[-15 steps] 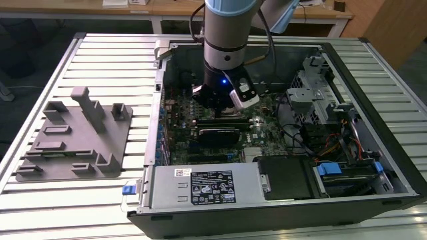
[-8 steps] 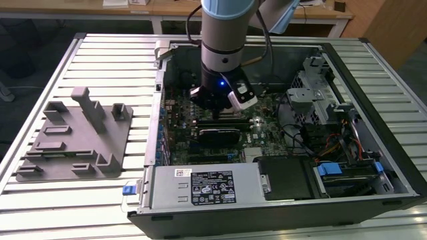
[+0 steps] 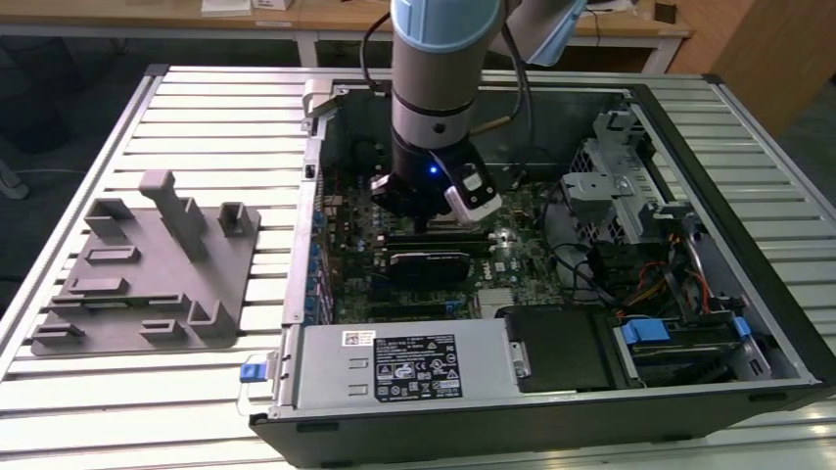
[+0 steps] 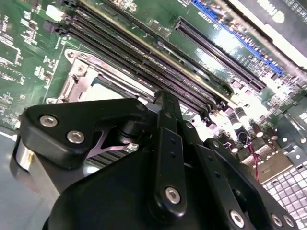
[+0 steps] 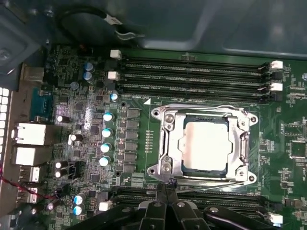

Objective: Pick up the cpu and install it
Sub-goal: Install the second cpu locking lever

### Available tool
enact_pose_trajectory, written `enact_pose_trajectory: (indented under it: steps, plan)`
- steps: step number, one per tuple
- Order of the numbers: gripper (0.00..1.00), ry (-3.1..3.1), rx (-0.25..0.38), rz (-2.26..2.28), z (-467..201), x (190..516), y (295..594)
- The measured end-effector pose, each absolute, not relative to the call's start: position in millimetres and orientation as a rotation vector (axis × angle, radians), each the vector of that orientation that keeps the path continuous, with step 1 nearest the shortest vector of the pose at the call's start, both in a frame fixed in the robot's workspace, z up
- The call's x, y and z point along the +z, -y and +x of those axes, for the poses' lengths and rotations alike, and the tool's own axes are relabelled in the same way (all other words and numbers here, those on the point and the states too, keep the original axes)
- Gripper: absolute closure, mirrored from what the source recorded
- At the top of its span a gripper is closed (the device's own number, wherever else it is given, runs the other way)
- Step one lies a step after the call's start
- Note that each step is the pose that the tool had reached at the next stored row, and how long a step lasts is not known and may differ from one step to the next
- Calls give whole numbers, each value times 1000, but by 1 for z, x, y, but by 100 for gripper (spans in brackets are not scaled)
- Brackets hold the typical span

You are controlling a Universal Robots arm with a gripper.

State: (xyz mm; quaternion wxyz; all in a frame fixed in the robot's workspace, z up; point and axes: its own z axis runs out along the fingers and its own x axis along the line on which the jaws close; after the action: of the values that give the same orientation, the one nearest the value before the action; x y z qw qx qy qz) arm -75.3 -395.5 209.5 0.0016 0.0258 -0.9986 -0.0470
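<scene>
Silver cpu point(image 5: 205, 145) seated in socket frame point(image 5: 165, 143), memory slots point(image 5: 192, 72) flanking

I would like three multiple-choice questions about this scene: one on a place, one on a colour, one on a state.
1. Where does the silver-grey square cpu lie?
A on the slatted table
B in the metal-framed socket
C on the power supply

2. What colour is the motherboard?
A green
B red
C white

3. The black computer case is
A closed
B open on top
C standing upright

Key: B, the frame surrounds the chip; A, the board is green; B, its inside is visible from above.
</scene>
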Motion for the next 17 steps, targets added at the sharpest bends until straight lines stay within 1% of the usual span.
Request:
enact_pose_trajectory:
  steps: [9,17]
  plan:
    - [89,3132,-179,84,-80,203,400]
    - [89,3129,-243,82,-80,199,400]
